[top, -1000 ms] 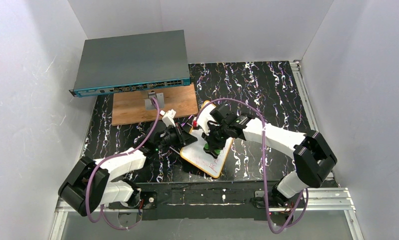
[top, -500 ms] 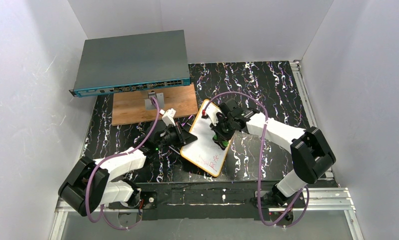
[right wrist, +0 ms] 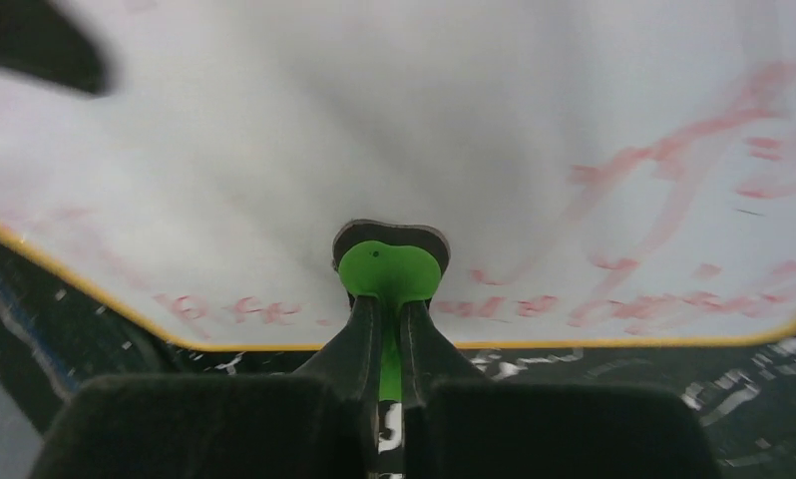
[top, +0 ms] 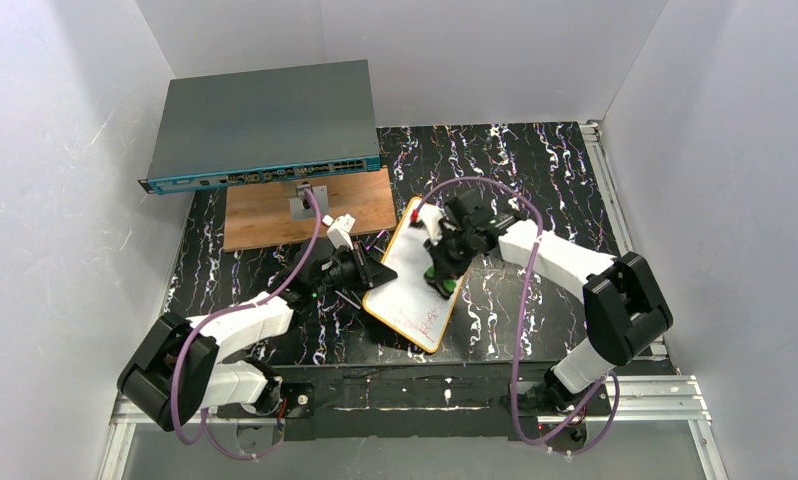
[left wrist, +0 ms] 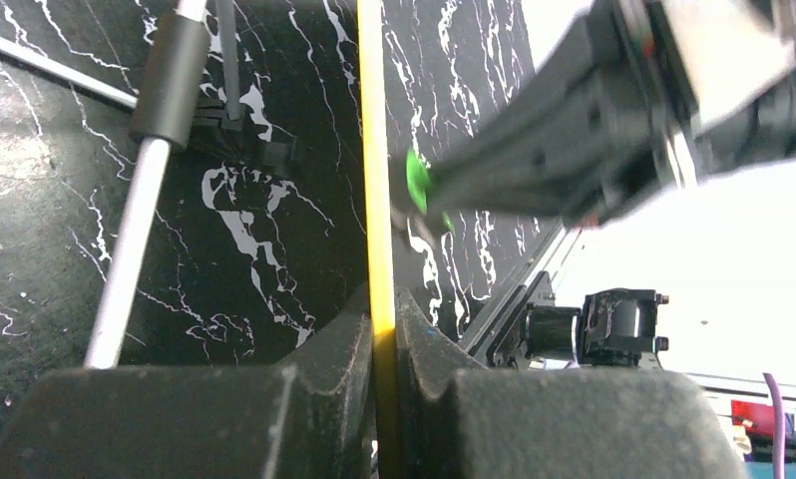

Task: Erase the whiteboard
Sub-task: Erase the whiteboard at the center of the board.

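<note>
Now | left gripper (left wrist: 379, 319) pinches whiteboard (top: 403, 300) rim | right gripper (right wrist: 385, 311) pinches green eraser (right wrist: 389, 269) | red writing (right wrist: 673, 190) unreadable

Layout on the table (top: 545, 170)
The whiteboard (top: 410, 300) lies mid-table toward the near edge; wooden board (top: 265, 215) far-left, network switch (top: 265, 125) behind it.

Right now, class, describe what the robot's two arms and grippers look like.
The left arm and right arm have white links with blocky black joints. A purple cable loops along each. The left gripper and right gripper are black, with two tapering fingers.
</note>
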{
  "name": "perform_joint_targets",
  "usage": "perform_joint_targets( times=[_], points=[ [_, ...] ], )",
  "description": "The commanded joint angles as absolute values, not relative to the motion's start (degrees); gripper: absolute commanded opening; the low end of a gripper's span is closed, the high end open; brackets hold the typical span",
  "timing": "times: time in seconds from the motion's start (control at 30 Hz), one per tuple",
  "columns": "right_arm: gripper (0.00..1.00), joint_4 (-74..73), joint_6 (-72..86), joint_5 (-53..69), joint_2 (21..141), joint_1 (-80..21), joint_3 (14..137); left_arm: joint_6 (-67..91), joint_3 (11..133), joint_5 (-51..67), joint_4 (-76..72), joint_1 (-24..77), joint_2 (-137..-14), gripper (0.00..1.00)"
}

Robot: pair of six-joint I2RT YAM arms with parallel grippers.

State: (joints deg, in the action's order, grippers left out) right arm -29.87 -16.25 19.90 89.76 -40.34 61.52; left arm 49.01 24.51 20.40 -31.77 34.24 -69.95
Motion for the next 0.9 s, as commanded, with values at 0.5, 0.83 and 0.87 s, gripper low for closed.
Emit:
perform_joint_targets(
  times=[0.5,0.83,0.87],
  points=[
    [0.01,-24.7,-16.33,22.71,90.19,-38.58,62.3,47.5,29.92,29.0,-35.07,35.16,-71.9,0.0],
    [0.01,-20.23,-13.11,9.67,90.55,-30.04,61.03,46.55,32.64,32.18,-34.79,36.38,-74.66,0.0],
    [0.01,-20.48,-13.28,9.8,90.77,-29.98,61.14,46.42,32.94,32.31,-34.62,36.46,-74.77,0.0]
  ],
)
